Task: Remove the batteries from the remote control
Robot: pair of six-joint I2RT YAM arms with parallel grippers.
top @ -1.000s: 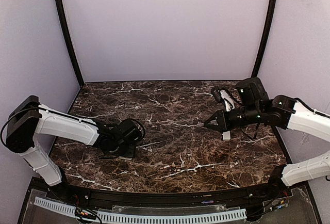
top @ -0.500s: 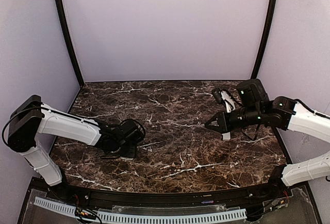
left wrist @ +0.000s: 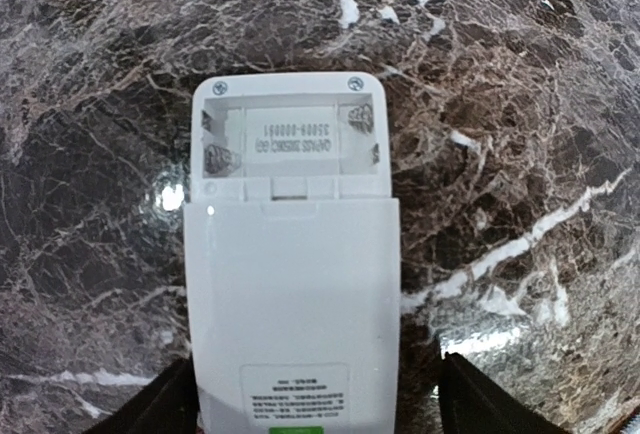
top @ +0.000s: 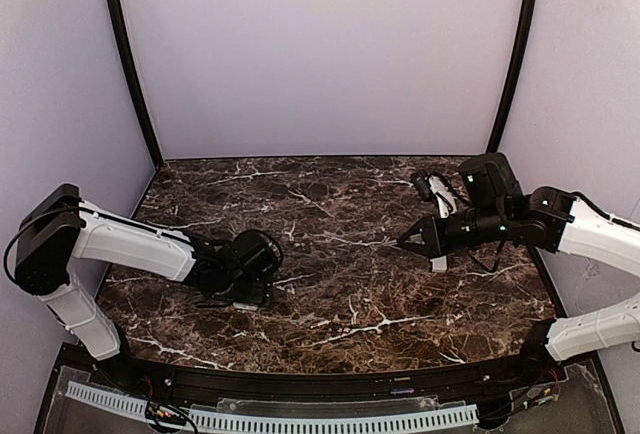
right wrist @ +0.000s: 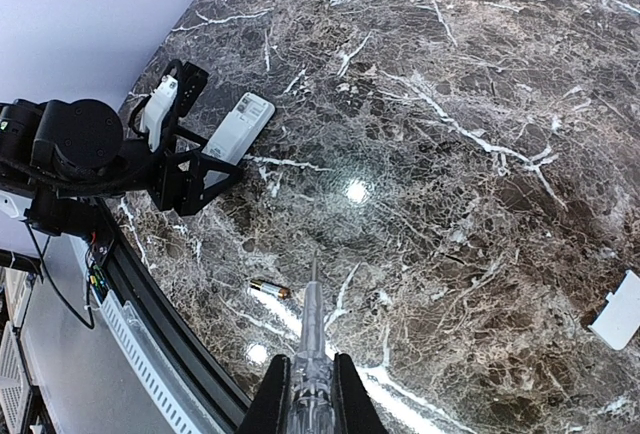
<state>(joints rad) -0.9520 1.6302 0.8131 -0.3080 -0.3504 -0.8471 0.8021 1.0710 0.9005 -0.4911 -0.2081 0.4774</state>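
The remote control [left wrist: 292,284] lies back up on the marble, a slim white bar. Its battery bay [left wrist: 290,144] at the far end is uncovered, and only the springs show in it. My left gripper [left wrist: 315,394] is open, one black finger on each side of the remote's near end, with a gap on the right. In the top view the left gripper [top: 255,289] hides most of the remote [top: 248,305]. My right gripper [right wrist: 316,384] is shut on a clear pointed tool [right wrist: 313,324], held above the table at centre right [top: 405,242]. One battery [right wrist: 270,290] lies loose on the marble.
A small white squarish plastic piece [right wrist: 618,311] lies on the table below the right gripper [top: 438,263]. The black front rim of the table [right wrist: 170,344] runs close to the loose battery. Purple walls close in the back and sides.
My left gripper has opened wider, over the remote. The right arm has barely moved.
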